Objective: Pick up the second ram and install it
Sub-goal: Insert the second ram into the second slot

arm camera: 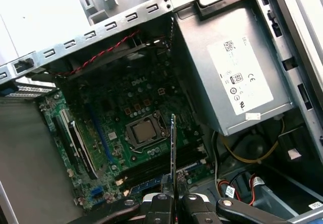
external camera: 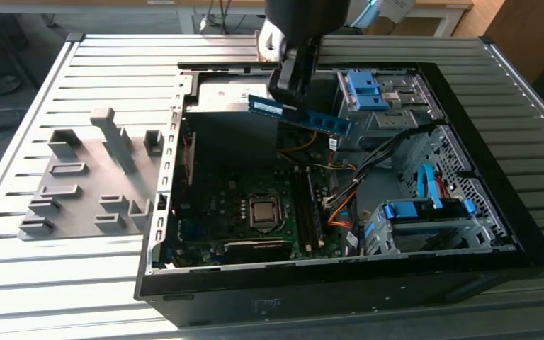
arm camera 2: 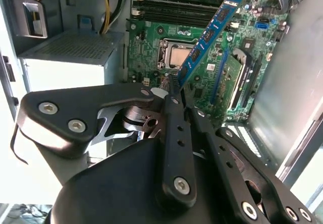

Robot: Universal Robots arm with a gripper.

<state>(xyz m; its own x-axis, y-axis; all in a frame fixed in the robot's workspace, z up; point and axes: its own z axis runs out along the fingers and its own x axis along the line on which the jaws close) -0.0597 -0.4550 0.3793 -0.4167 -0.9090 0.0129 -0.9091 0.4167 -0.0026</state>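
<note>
Your hand (external camera: 287, 98) grips the second ram (external camera: 300, 115) above the open case (external camera: 348, 287): pickup done, but it is not yet seated on the motherboard (external camera: 217, 207).

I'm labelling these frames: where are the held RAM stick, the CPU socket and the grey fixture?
second ram (external camera: 308, 118), exterior view, middle of the blue board
CPU socket (arm camera: 145, 131), first wrist view, its silver centre
grey fixture (external camera: 88, 181), exterior view, bare flat base

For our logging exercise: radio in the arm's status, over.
End effector shut on second ram. Ram tilted, held above motherboard, not seated. No obstruction seen below.
</note>
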